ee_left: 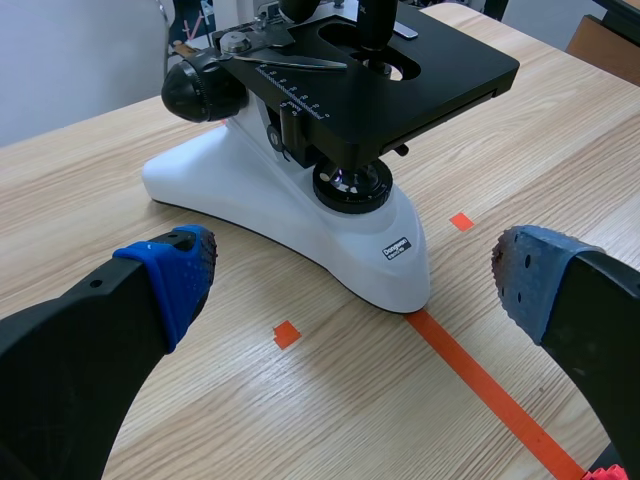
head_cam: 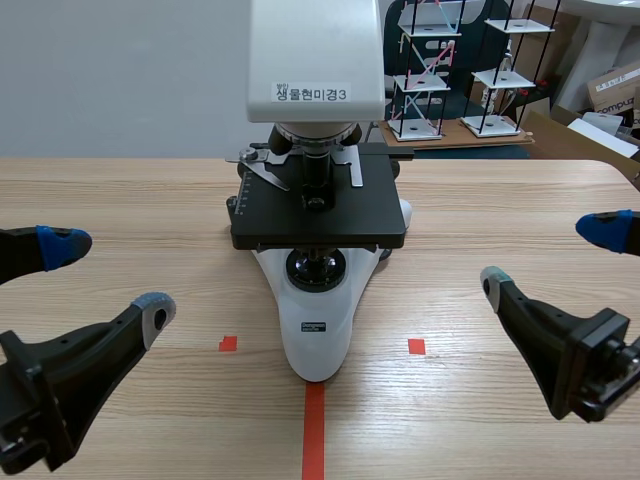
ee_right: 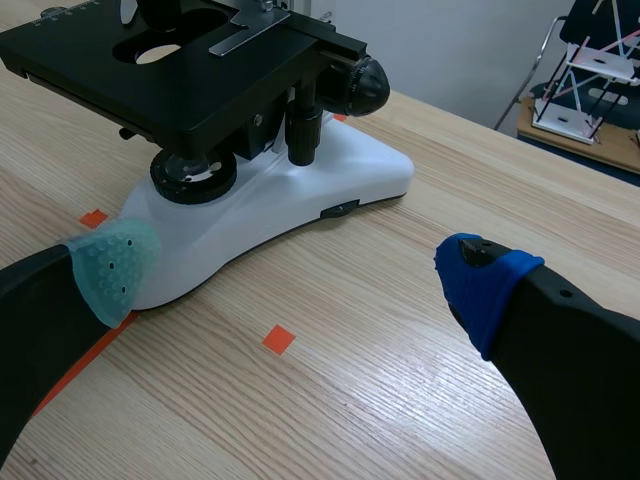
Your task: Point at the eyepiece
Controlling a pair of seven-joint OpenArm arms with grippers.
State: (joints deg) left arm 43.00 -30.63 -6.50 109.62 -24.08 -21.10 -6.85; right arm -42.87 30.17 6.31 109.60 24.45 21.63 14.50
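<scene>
A white microscope (head_cam: pixel 316 335) with a black stage (head_cam: pixel 318 212) stands at the table's middle, its white head (head_cam: pixel 315 60) carrying a label. The eyepiece is out of sight above the head in every view. My left gripper (head_cam: pixel 110 278) hovers open, low at the near left and apart from the microscope. My right gripper (head_cam: pixel 550 258) is open too, at the near right. In the left wrist view the microscope base (ee_left: pixel 300 215) lies just ahead of the open left gripper (ee_left: pixel 355 275). In the right wrist view the base (ee_right: pixel 300 200) lies ahead of the right gripper (ee_right: pixel 298 270).
Wire-frame models (head_cam: pixel 425 70) stand on a low board behind the table at the back right, with cardboard boxes (head_cam: pixel 615 90) beyond. Bare wooden table (head_cam: pixel 120 200) spreads on both sides of the microscope.
</scene>
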